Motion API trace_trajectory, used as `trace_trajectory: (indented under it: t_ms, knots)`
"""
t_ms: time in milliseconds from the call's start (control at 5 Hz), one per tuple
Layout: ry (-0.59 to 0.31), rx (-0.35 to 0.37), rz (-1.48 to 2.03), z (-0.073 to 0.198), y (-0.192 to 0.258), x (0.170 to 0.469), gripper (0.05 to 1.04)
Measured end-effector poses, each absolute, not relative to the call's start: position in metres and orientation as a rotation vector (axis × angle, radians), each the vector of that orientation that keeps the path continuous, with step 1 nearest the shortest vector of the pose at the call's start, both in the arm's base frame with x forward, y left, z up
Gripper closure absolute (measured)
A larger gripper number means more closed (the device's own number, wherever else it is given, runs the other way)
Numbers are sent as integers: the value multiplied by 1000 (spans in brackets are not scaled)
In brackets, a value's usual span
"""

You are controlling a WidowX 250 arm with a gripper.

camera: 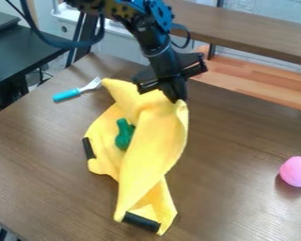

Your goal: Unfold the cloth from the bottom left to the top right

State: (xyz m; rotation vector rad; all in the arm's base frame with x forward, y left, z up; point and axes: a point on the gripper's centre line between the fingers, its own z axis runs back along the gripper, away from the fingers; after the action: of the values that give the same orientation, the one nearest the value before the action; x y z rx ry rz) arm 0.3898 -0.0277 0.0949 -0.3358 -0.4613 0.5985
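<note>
Your gripper [176,98] is pinched closed on the upper right part of the yellow cloth [150,160], which drapes in folds from there down onto the wood-grain table [232,197].

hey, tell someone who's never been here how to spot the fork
On the brown table, find the big yellow cloth. Just beyond its upper left corner lies a small fork, its metal prongs toward the cloth. Its turquoise handle sets it apart from the dark green object lying on the cloth and the round pink one off to the right.
</note>
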Motion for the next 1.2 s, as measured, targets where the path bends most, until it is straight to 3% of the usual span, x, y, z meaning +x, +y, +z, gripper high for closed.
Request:
trace_trajectory:
  t_ms: [600,800,1200]
  knots:
    - [-517,-480,498,94,-51,420,1031]
    - [-540,-545,437,110,-47,443,1031]
    - [-567,-616,340,110,-50,451,1031]
